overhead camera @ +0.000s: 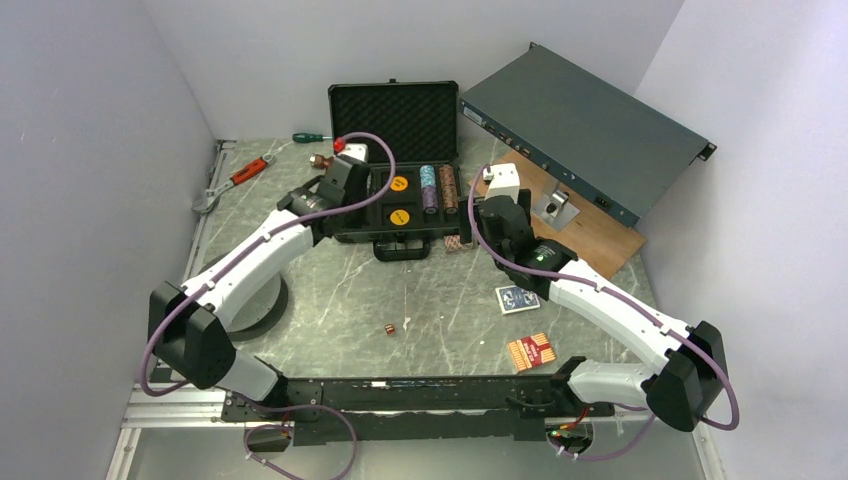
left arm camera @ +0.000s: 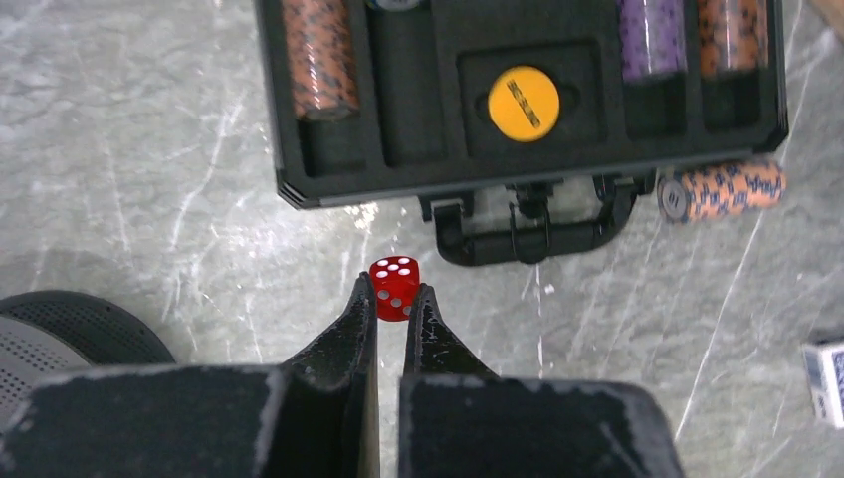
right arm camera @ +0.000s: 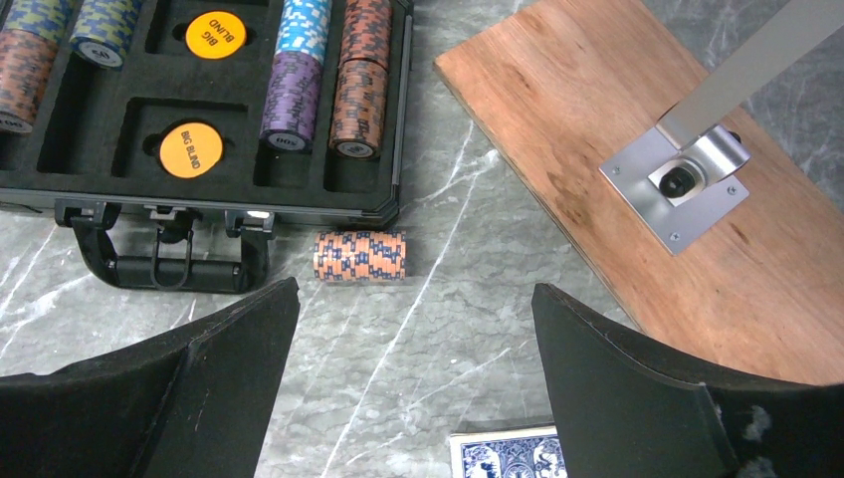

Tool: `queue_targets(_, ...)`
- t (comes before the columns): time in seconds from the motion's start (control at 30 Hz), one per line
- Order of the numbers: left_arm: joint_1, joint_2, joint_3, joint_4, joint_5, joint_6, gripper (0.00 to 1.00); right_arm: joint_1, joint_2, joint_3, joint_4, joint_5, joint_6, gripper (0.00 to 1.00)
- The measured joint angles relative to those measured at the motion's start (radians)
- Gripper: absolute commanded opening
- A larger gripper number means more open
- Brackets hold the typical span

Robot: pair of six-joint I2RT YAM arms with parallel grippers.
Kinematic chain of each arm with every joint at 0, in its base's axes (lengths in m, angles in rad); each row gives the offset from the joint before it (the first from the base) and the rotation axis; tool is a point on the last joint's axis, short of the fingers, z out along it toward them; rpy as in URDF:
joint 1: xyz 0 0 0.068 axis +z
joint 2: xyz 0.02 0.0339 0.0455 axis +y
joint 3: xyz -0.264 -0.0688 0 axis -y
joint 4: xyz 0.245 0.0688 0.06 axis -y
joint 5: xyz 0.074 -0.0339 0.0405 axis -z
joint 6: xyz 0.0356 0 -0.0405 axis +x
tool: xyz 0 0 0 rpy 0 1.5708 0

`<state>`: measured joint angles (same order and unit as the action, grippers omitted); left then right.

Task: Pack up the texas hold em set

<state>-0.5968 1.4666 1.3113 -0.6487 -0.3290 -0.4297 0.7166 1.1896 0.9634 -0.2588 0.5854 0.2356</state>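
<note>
The black case [overhead camera: 395,118] lies open at the back with its foam lid up. Striped chip stacks [overhead camera: 438,188] and two yellow discs [overhead camera: 399,215] sit in its tray. My left gripper [left arm camera: 395,292] is shut on a small red die [left arm camera: 395,279], held above the table just in front of the case handle [left arm camera: 527,239]. My right gripper [right arm camera: 413,299] is wide open and empty above the table. An orange chip stack [right arm camera: 360,256] lies on its side just beyond it. The blue deck [overhead camera: 517,298], the red deck [overhead camera: 531,350] and one more small die [overhead camera: 390,326] lie on the table.
The long grey-green rack box [overhead camera: 585,125] leans at the back right. Below it lies a wood board [right arm camera: 617,179] with a metal bracket [right arm camera: 682,184]. A green screwdriver [overhead camera: 312,137] and a red-handled wrench [overhead camera: 240,172] lie at the back left.
</note>
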Motion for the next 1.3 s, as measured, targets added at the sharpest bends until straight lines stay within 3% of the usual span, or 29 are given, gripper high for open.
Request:
queue_targets(0.47,0.174,0.081,0.103,0.000,0.002,0.008,0.00,0.000,-0.001,0.000,0.000,-0.003,0.000,0.91)
queue_targets(1.3,0.259,0.280,0.098,0.069,0.094,-0.005,0.00,0.000,0.003,0.000,-0.001,-0.015,0.001,0.91)
